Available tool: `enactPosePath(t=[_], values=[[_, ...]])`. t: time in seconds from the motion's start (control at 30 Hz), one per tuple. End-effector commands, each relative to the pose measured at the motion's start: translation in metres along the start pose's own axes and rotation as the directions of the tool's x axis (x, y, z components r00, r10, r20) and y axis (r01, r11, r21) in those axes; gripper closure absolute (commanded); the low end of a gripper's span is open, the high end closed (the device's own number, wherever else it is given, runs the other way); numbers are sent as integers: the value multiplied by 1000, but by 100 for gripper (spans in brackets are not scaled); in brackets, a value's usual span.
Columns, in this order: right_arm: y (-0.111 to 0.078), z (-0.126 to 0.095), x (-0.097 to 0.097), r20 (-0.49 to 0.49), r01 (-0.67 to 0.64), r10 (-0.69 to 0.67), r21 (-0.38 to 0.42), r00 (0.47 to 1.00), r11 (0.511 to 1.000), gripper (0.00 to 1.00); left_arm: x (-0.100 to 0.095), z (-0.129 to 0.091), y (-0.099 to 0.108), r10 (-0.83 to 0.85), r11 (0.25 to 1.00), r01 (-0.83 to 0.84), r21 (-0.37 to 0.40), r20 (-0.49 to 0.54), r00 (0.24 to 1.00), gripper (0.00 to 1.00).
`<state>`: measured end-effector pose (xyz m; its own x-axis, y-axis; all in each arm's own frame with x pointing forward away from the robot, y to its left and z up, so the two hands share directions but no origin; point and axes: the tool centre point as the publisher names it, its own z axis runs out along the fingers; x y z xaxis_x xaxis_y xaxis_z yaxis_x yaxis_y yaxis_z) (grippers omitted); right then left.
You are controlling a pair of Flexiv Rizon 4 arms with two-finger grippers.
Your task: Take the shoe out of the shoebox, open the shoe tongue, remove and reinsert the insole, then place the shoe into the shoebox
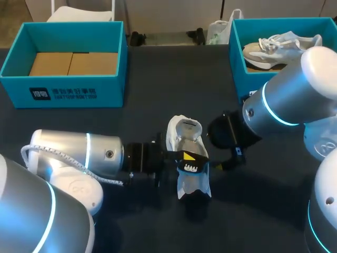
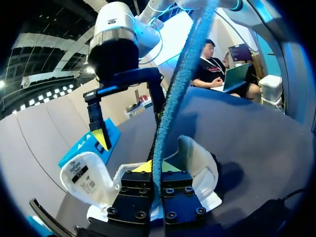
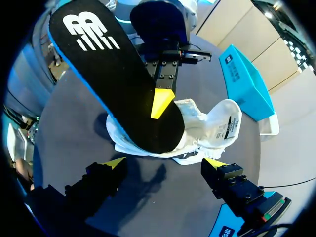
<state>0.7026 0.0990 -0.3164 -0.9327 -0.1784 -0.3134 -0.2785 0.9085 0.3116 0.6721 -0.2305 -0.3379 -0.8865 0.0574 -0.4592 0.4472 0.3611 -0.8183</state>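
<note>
Blocked at mid-table by the shoe (image 1: 181,134) and the insole (image 1: 194,182) tilted over its near end; hemmed in by left arm (image 1: 89,153) and right arm (image 1: 279,105). Open across bare table (image 1: 174,74) between left shoebox (image 1: 63,89) and right shoebox (image 1: 236,63).

White mesh sneaker (image 1: 184,138) mid dark worktop (image 1: 158,79), between left pincer (image 2: 157,168) and right pincer (image 3: 164,162). Black-topped foam insole (image 3: 118,74) above it, in left pincer. Teal cardboard shoebox (image 1: 63,90) rear-left, second teal shoebox (image 1: 237,58) rear-right.

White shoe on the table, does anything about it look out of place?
Yes. Its flat black, blue-backed insole is out of the white shoe, pinched in the left end effector above the shoe's opening.
</note>
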Motion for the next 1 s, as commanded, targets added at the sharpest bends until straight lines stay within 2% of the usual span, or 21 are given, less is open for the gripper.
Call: enactPosePath(t=[0.03, 0.33, 0.37, 0.4, 0.43, 0.6, 0.73, 0.87, 0.9, 0.93, 1.0], values=[[0, 0, 1, 2, 0, 0, 1, 1000, 1000, 0, -4, 12, 7, -13, 1000, 13, -25, 6, 1000, 100], [0, 0, 1, 2, 0, 0, 1, 1000, 1000, 0, -11, 15, 20, -28, 998, 29, -53, 26, 999, 100], [0, 0, 1, 2, 0, 0, 1, 1000, 1000, 0, -10, 14, 19, -30, 998, 32, -52, 25, 999, 91], [0, 0, 1, 2, 0, 0, 1, 1000, 1000, 0, -10, 12, 17, -31, 998, 32, -51, 25, 999, 65], [0, 0, 1, 2, 0, 0, 1, 1000, 1000, 0, -9, 10, 15, -29, 999, 30, -45, 22, 999, 53], [0, 0, 1, 2, 0, 0, 1, 1000, 1000, 0, -8, 0, 4, -45, 999, 46, -19, 25, 999, 44], [0, 0, 1, 2, 0, 0, 1, 1000, 1000, 0, -8, -6, -4, -41, 999, 41, -9, 28, 999, 52], [0, 0, 1, 2, 0, 0, 1, 1000, 1000, 0, -5, -3, -5, -12, 1000, 12, -8, 10, 1000, 53], [0, 0, 1, 2, 0, 0, 1, 1000, 1000, 0, -5, -2, -4, -13, 1000, 13, -9, 9, 1000, 57], [0, 0, 1, 2, 0, 0, 1, 1000, 1000, 0, -5, 0, -2, -8, 1000, 8, -12, 2, 1000, 66], [0, 0, 1, 2, 0, 0, 1, 1000, 1000, 0, -5, 4, 0, 9, 1000, -9, -18, -1, 1000, 100]])
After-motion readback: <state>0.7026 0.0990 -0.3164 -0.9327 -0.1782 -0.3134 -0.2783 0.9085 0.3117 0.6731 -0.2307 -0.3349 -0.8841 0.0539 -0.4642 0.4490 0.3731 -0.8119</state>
